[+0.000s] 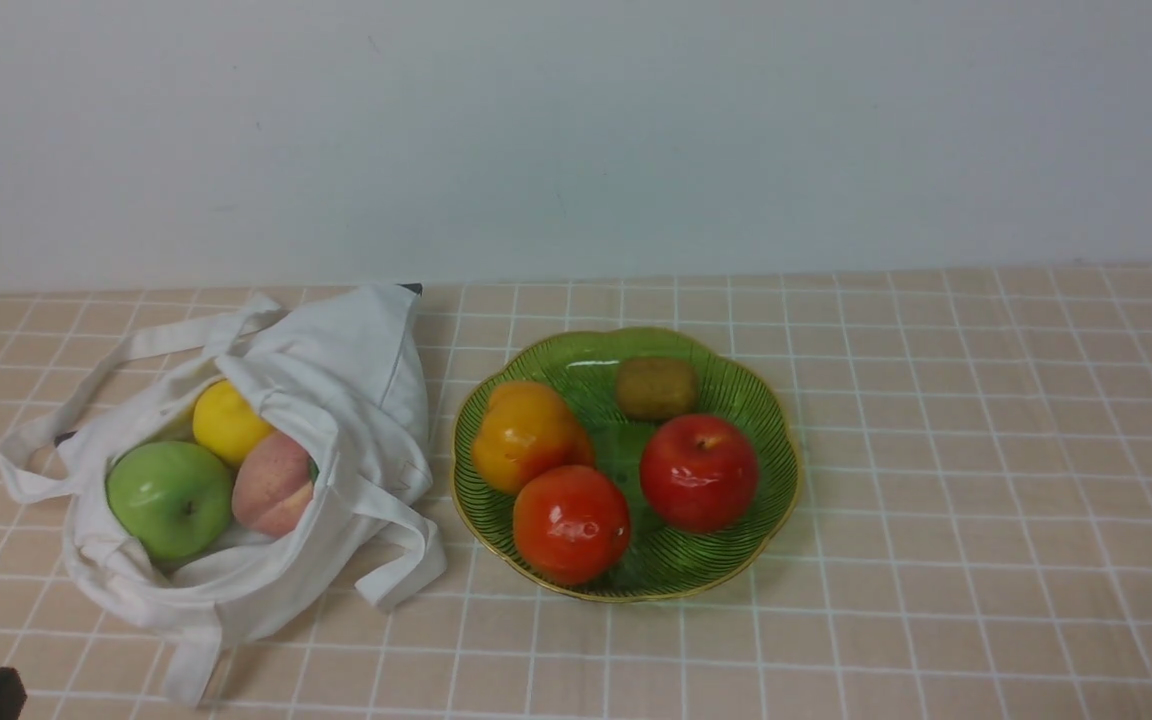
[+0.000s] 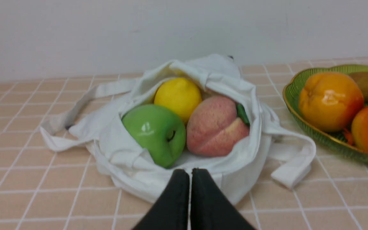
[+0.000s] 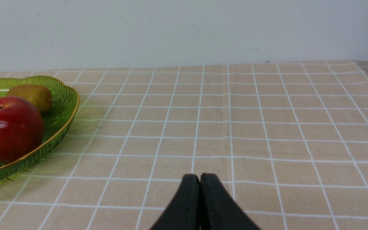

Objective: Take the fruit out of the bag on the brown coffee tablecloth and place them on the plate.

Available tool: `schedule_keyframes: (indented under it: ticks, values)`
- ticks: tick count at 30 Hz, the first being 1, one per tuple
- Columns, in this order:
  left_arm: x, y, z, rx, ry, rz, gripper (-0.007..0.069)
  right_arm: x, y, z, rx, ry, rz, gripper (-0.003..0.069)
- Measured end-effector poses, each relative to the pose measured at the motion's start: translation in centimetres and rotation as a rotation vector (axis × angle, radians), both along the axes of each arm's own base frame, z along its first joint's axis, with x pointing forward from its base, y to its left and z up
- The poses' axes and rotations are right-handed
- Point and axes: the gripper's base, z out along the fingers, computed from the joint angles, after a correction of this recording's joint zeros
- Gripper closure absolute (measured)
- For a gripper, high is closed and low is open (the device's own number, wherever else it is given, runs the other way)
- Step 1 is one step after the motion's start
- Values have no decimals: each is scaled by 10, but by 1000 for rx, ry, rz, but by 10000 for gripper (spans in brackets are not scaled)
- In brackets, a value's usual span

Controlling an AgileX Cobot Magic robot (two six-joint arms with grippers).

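both pinched together, empty: left fingers, right fingers. green apple, lemon, peach in bag, left; orange-red fruit on plate.

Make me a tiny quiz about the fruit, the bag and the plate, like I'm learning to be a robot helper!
1. True or false: the green apple lies on the green glass plate.
2. How many fruits show inside the white cloth bag? A) one B) three C) five
3. Fill in: the left gripper points toward the bag with its jaws ____.

Key:
1. False. It is in the bag, beside the lemon and the peach.
2. B.
3. Shut.
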Motion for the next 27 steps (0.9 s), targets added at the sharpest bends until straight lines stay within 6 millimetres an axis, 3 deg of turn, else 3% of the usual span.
schedule_keyframes:
  ticks: [5,27]
  values:
    - [-3,0,-10,17,106,-2,632,0,0,0,0,0,0,673]
    - [-3,0,-10,19,109,-2,632,0,0,0,0,0,0,673]
